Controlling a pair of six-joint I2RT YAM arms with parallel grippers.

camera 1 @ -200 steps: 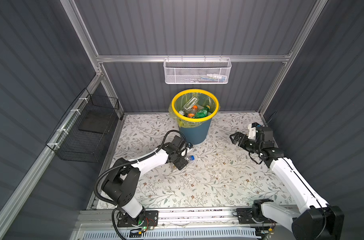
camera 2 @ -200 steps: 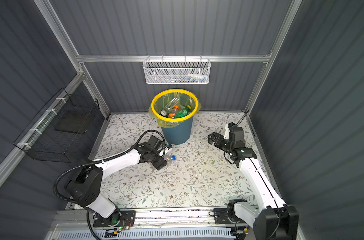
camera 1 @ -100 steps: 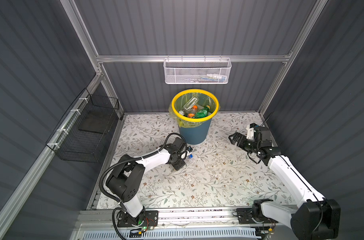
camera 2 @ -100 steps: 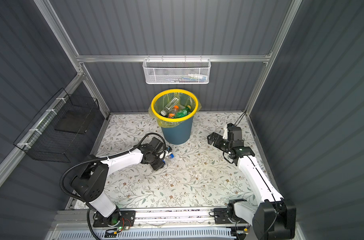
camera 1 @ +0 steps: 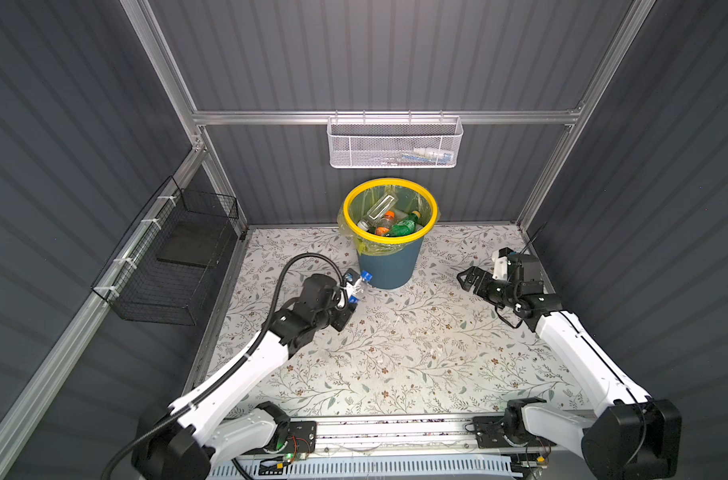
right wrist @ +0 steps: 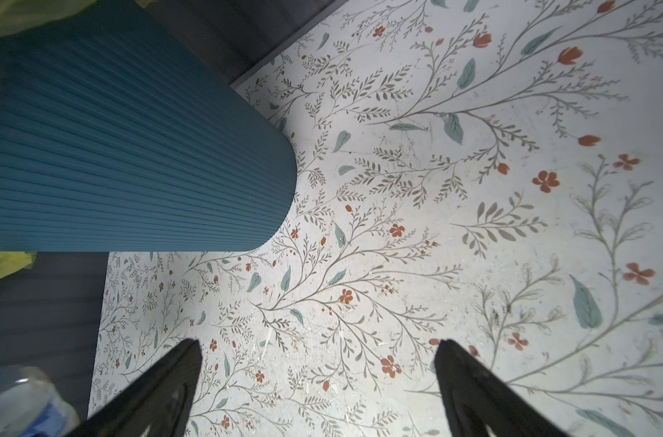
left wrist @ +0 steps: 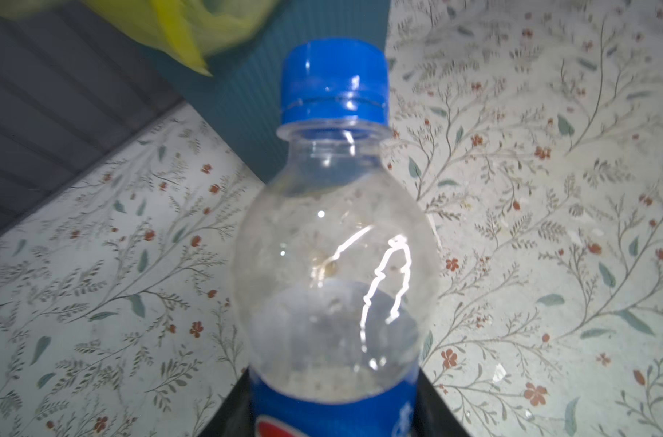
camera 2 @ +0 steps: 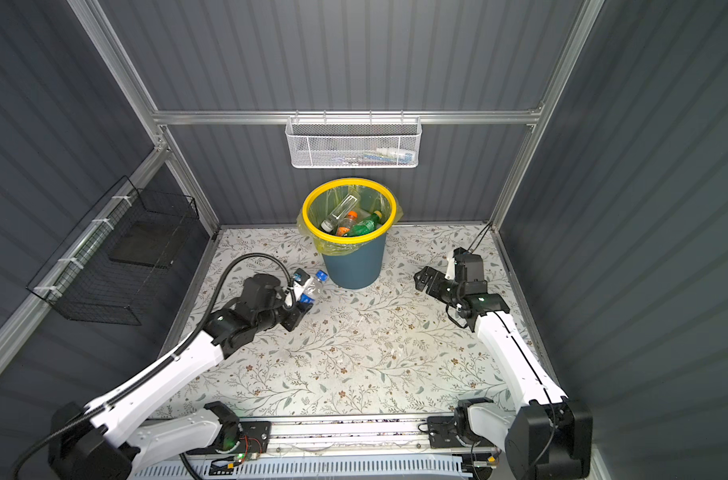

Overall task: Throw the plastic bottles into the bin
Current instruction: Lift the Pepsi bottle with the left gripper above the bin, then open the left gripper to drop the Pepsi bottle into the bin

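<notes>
A clear plastic bottle [camera 1: 360, 284] [camera 2: 313, 286] with a blue cap and blue label sits in my left gripper [camera 1: 351, 289] [camera 2: 302, 291], which is shut on its labelled body. It hangs just left of the bin's base, cap toward the bin. In the left wrist view the bottle [left wrist: 335, 242] fills the middle, with black fingers [left wrist: 231, 412] either side of the label. The dark-blue bin [camera 1: 389, 266] [camera 2: 354, 266] with its yellow rim holds several bottles, among them a green one [camera 1: 401, 227]. My right gripper [camera 1: 464, 279] [right wrist: 318, 352] stands open and empty, right of the bin.
A white mesh basket [camera 1: 393, 143] hangs on the back wall above the bin. A black wire basket [camera 1: 175, 257] hangs on the left wall. The floral mat [camera 1: 395, 353] covers the floor between the grey walls. The arm bases sit on a rail [camera 1: 395, 432] at the front.
My left gripper has shut on the blue-capped bottle and swung it off the mat, cap now toward the bin. The right arm has shifted only slightly.
</notes>
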